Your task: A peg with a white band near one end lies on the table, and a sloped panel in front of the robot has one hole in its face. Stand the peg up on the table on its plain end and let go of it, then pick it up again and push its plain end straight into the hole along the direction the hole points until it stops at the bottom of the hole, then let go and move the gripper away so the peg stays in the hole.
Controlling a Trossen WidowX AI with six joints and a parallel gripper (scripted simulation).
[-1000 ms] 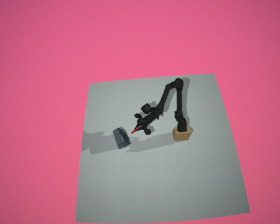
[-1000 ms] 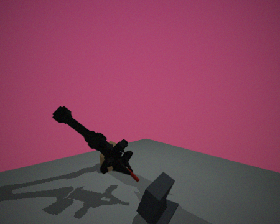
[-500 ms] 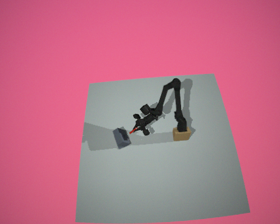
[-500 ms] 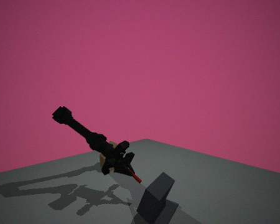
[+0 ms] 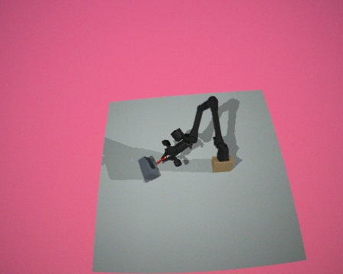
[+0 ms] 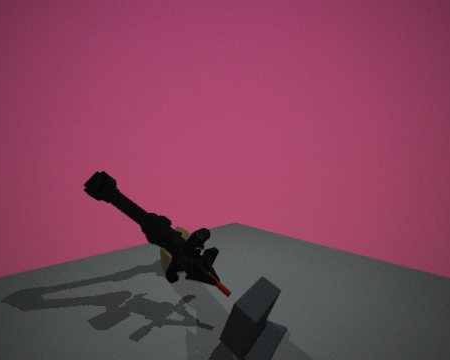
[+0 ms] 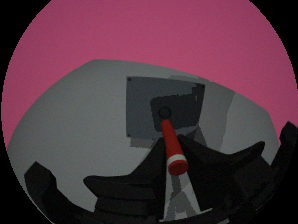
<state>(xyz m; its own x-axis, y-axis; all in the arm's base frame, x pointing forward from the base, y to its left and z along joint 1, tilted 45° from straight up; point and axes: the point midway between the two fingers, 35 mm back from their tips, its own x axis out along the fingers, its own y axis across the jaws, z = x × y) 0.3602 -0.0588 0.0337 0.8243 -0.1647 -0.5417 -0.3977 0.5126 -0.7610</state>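
My gripper [image 5: 165, 157] [image 6: 213, 278] [image 7: 170, 140] is shut on the red peg [image 5: 160, 161] [image 6: 223, 288] [image 7: 174, 150]. The peg is tilted downward, its plain end toward the sloped grey panel [image 5: 147, 172] [image 6: 249, 311] [image 7: 139, 107]. Its white-banded end is on the near side of the fingers in the wrist view. The dark ring of the hole [image 7: 164, 112] shows just beyond the plain end in the wrist view. In the exterior view the plain end looks short of the panel; the exact gap is hard to tell. The panel's face is hidden in that view.
The panel stands on the grey table [image 5: 202, 217] [image 6: 360, 310] [image 7: 70, 115]. The arm rises from a tan base block [image 5: 222, 164] and arches over the table. Shadows of the arm fall across the table and part of the panel's face.
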